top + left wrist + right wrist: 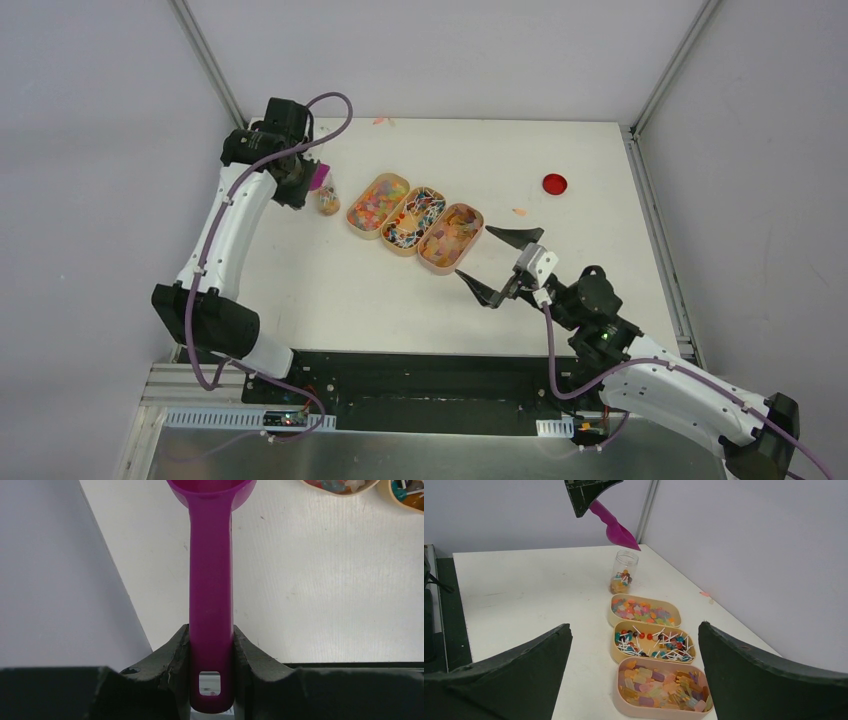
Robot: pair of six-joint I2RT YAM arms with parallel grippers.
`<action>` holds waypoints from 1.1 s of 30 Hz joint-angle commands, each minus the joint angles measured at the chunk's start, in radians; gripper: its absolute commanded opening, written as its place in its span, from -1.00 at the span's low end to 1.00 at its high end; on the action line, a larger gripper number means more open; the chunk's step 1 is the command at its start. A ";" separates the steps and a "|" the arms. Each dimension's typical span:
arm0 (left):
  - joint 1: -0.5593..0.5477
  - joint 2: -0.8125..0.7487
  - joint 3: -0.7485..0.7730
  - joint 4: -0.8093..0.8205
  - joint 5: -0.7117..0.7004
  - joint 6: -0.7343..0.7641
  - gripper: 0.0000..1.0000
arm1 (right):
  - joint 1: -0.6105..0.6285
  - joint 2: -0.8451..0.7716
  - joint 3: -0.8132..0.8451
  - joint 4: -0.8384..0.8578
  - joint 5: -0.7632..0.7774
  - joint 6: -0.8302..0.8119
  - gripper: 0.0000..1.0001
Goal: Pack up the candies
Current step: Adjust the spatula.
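The candies fill three oval trays in a row: mixed bright bits point(378, 203) point(644, 612), small lollipops with white sticks point(414, 218) point(654, 641), and pastel gummies point(451, 235) point(664, 685). A clear jar point(328, 201) point(625, 572) left of the trays holds a few candies at its bottom. My left gripper point(303, 178) point(211, 635) is shut on the handle of a magenta scoop point(211, 575) point(616, 529), whose bowl tilts down over the jar's mouth. By the gummy tray my right gripper point(473, 252) point(635, 625) stands open and empty.
A flat red disc point(555, 183) lies at the right of the table. Single stray candies lie at the far edge point(380, 121) and right of the trays point(519, 211). Grey walls and frame posts close in the table.
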 commanded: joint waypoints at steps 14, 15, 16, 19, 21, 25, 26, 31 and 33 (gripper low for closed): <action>-0.224 -0.369 -0.374 0.564 0.273 0.297 -1.00 | -0.002 0.017 0.024 0.073 0.009 0.015 0.98; -0.236 -0.376 -0.381 0.572 0.297 0.300 -1.00 | -0.003 0.028 0.031 0.076 0.006 0.001 0.99; -0.249 -0.381 -0.389 0.581 0.320 0.300 -1.00 | -0.002 0.045 0.039 0.079 -0.001 -0.018 0.99; -0.277 -0.399 -0.412 0.606 0.397 0.301 -1.00 | -0.002 0.104 0.088 0.083 -0.020 -0.089 0.97; -0.289 -0.404 -0.424 0.616 0.447 0.292 -1.00 | -0.003 0.153 0.128 0.079 -0.026 -0.145 0.94; -0.326 -0.402 -0.449 0.641 0.530 0.232 -1.00 | -0.003 0.254 0.199 0.055 -0.089 -0.336 0.93; -0.337 -0.399 -0.451 0.641 0.533 0.214 -1.00 | -0.002 0.282 0.209 0.051 -0.097 -0.408 0.92; -0.353 -0.411 -0.473 0.640 0.600 0.154 -1.00 | -0.002 0.383 0.311 -0.013 -0.102 -0.590 0.79; -0.356 -0.409 -0.475 0.640 0.644 0.120 -1.00 | -0.002 0.408 0.340 -0.022 -0.125 -0.618 0.67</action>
